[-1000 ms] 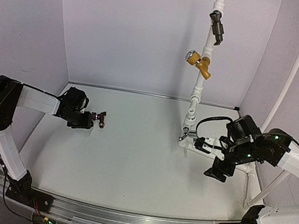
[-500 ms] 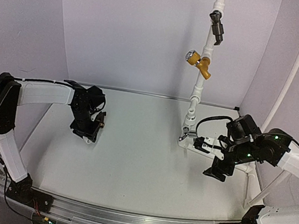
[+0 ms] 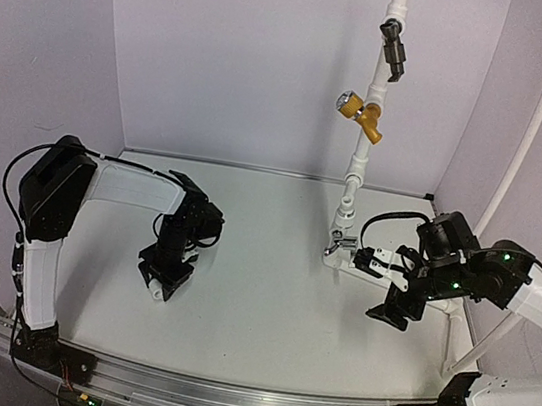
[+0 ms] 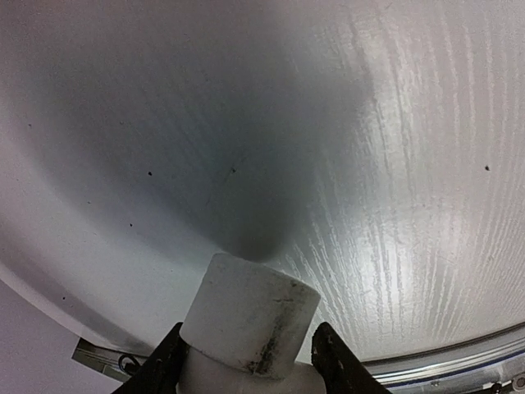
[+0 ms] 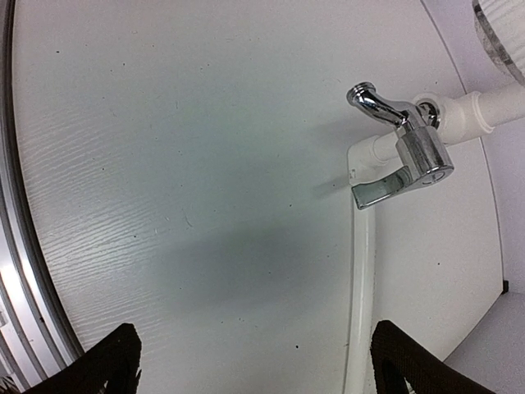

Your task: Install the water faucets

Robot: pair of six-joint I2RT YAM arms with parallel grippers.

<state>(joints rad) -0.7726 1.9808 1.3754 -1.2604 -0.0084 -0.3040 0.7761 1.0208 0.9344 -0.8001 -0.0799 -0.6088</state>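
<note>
My left gripper (image 3: 162, 277) points down close to the table, left of the middle. It is shut on a white plastic elbow fitting (image 4: 246, 312), whose round end sticks out between the fingers just above the tabletop; a bit of white shows below the fingers in the top view (image 3: 152, 289). The reddish-brown tap itself is hidden. My right gripper (image 3: 393, 308) is open and empty, well above the table at the right, beside the white pipe base (image 5: 359, 271). In the right wrist view its two fingertips (image 5: 115, 361) stand wide apart.
A white pipe stand (image 3: 357, 165) rises at the back right, carrying a yellow-brass valve (image 3: 361, 111) and a dark grey-black valve (image 3: 394, 49). A chrome tap (image 5: 402, 139) sits on the pipe at its foot. More white pipes (image 3: 529, 128) run up the right wall.
My left arm shifted a little toward the middle and turned its gripper down to the table; the tap that showed at its tip is now hidden. The right arm barely moved.
</note>
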